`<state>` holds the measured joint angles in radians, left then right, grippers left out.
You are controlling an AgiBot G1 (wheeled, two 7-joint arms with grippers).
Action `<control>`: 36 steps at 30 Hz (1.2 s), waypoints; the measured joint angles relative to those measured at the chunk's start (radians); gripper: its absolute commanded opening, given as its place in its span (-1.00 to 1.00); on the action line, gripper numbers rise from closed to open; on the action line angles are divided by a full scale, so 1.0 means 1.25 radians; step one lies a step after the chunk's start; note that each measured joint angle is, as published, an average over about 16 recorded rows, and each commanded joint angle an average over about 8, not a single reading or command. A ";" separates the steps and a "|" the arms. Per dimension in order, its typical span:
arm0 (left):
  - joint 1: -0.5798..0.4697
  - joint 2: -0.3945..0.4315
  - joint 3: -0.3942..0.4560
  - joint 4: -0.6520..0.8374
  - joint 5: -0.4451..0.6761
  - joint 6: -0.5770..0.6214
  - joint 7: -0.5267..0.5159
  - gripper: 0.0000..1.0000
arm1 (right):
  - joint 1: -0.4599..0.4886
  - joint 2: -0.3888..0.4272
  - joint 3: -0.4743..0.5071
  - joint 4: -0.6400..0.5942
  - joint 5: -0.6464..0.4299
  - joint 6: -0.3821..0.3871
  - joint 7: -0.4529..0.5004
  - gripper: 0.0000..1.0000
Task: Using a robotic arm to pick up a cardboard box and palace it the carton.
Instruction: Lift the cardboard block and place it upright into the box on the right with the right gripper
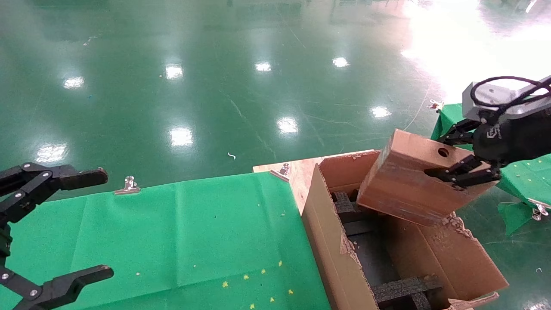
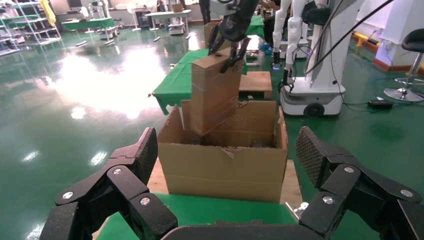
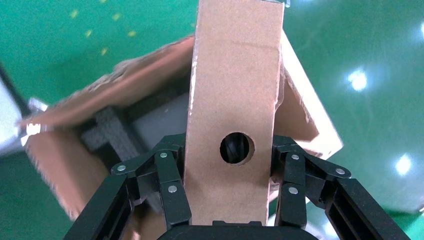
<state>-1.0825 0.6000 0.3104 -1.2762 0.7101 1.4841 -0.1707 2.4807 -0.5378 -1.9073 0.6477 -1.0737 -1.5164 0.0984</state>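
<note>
Carrying step. Right black claw (image 1: 462, 172) pinching the small flat brown cardboard box (image 1: 413, 178), tilted, over the big torn brown carton (image 1: 327, 241) off the green table's (image 1: 172, 232) right edge. Next: lower, then let go. Left black claw (image 1: 64, 224) spread wide, idle.

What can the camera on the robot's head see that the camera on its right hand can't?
Of the two, only the head view shows the left gripper, open and parked over the green cloth, with the metal clip at the cloth's edge.

Only the right wrist view looks straight down the box's narrow face, with both fingers pressed on either side of it.

Both show the right gripper shut on the small cardboard box, its round hole, and the big carton below with black foam inside.
</note>
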 measured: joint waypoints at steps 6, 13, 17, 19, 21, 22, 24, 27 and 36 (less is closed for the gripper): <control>0.000 0.000 0.000 0.000 0.000 0.000 0.000 1.00 | -0.063 0.055 -0.007 -0.023 0.044 0.066 0.091 -1.00; 0.000 0.000 0.000 0.000 0.000 0.000 0.000 1.00 | -0.120 0.136 -0.006 0.011 0.096 0.152 0.201 -1.00; 0.000 0.000 0.000 0.000 0.000 0.000 0.000 1.00 | -0.136 0.180 -0.005 0.049 0.116 0.192 0.245 -1.00; 0.000 0.000 0.001 0.000 0.000 0.000 0.000 1.00 | -0.141 0.197 -0.005 0.070 0.122 0.208 0.261 -1.00; 0.000 0.000 0.001 0.000 0.000 0.000 0.000 1.00 | -0.143 0.211 -0.004 0.088 0.126 0.221 0.274 -1.00; 0.000 0.000 0.001 0.000 -0.001 0.000 0.000 1.00 | -0.144 0.216 -0.005 0.096 0.127 0.226 0.279 -1.00; 0.000 0.000 0.001 0.000 -0.001 0.000 0.000 1.00 | -0.144 0.223 -0.005 0.110 0.128 0.233 0.286 -1.00; 0.000 0.000 0.001 0.000 -0.001 0.000 0.000 1.00 | -0.144 0.228 -0.005 0.122 0.127 0.238 0.292 -1.00; 0.000 0.000 0.001 0.000 -0.001 0.000 0.000 1.00 | -0.153 0.223 -0.010 0.128 0.125 0.253 0.307 -1.00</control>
<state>-1.0826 0.5994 0.3112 -1.2757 0.7092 1.4836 -0.1701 2.2899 -0.2593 -1.9195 0.8075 -0.9170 -1.1998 0.4817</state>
